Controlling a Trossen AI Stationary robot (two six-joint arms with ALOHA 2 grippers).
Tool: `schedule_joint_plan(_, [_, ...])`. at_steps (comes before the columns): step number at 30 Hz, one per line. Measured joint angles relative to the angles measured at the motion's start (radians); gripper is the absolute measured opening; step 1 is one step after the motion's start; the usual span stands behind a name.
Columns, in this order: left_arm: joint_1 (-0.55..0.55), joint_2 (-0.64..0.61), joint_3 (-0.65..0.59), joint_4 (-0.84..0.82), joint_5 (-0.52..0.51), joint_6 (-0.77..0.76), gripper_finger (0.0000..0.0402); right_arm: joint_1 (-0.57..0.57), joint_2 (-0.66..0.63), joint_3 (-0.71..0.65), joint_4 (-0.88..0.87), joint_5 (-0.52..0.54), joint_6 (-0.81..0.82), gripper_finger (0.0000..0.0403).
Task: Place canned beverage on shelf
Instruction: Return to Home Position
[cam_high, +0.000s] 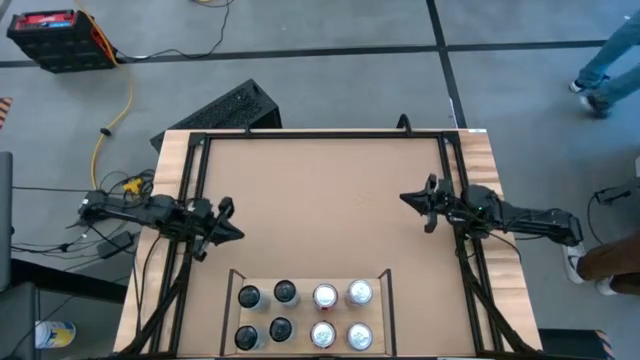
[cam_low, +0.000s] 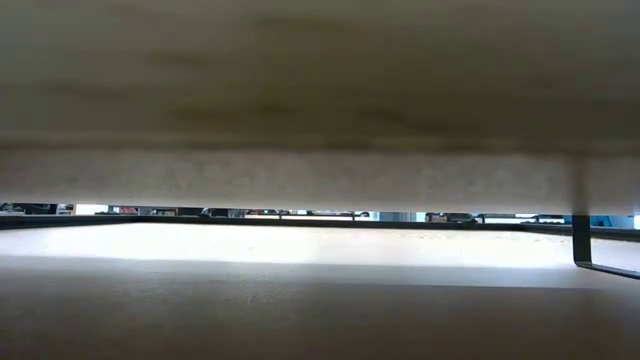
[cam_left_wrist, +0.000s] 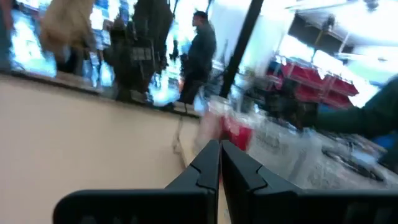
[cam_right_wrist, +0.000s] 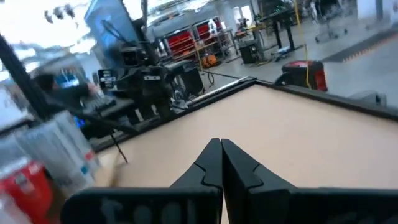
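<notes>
Nearest, at the middle of the tabletop's near edge: small rectangular shelf (cam_high: 310, 276) of pale wood planks with thin black metal end rails, set square to that edge. In the low view, the shelf's pale board (cam_low: 320, 180) filling the upper part, with one thin black rail (cam_low: 579, 225) down to the tabletop at its side.

On the shelf, eight upright round metal beverage cans in two rows of four, close together. Four dark-topped cans (cam_high: 248, 296) on the half toward the tabletop's left edge, four white-topped cans (cam_high: 359, 293) on the half toward the right edge. No gripper touching any can or the shelf.

Farther in, about halfway along the left edge: left gripper (cam_high: 230, 222), dark, two-fingered, pointing inward over the large flat brown tabletop (cam_high: 320, 190) with its black frame. In the left wrist view, fingers (cam_left_wrist: 208, 163) pressed together tip to tip, nothing between them, nothing held.

Opposite, about halfway along the right edge: right gripper (cam_high: 412, 202), likewise pointing inward, well apart from the shelf. In the right wrist view, fingers (cam_right_wrist: 210, 158) meeting with no gap, empty.

Between the two grippers, bare brown board across to the far edge.

Beyond the table, in the left wrist view, a blurred person (cam_left_wrist: 200, 50) in dark clothing standing in the room.
</notes>
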Motion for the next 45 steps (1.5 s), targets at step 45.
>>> schedule_joint_plan(45, [0.002,0.018,-0.01,-0.171,-0.119,-0.068,0.0,0.001,0.022,0.0,-0.001,0.009,-0.123,0.0043])
